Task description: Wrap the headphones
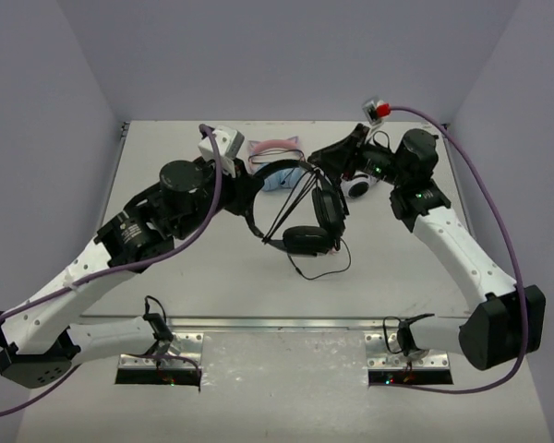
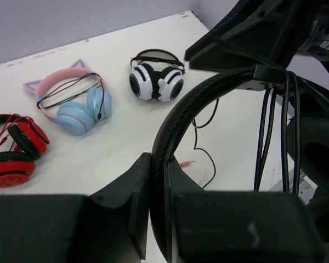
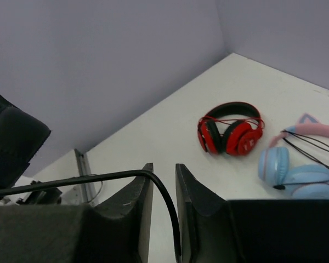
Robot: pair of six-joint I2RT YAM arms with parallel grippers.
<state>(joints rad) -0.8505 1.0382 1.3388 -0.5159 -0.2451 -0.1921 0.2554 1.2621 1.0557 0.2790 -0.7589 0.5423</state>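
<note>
Left arm (image 1: 129, 235) is in from the left, and its jaws are clamped tight on the headphones (image 1: 307, 240), biting the padded headband (image 2: 208, 93) edge-on, as the left wrist view shows right up close. From above, the all-black pair sits over the middle of the counter (image 1: 212, 277), headband arching toward the left arm and the two ear cups on the near-right side. Over to the right arm (image 1: 452, 245), reaching in from the far right: its jaws stand slightly apart, and the thin black cable (image 3: 98, 178) runs straight through the gap, which looks a touch wider than the cable itself. Several strands of that cable stretch taut from the headband end down toward the cups, and a loose loop hangs in the air below them. Behind the action, toward the back of the counter, lie the other pairs: red-and-black headphones (image 3: 230, 131), pink-and-blue cat-ear headphones (image 2: 74, 107) beside them, and white-and-black headphones (image 2: 156, 79) further right, all well apart from the black set.
</note>
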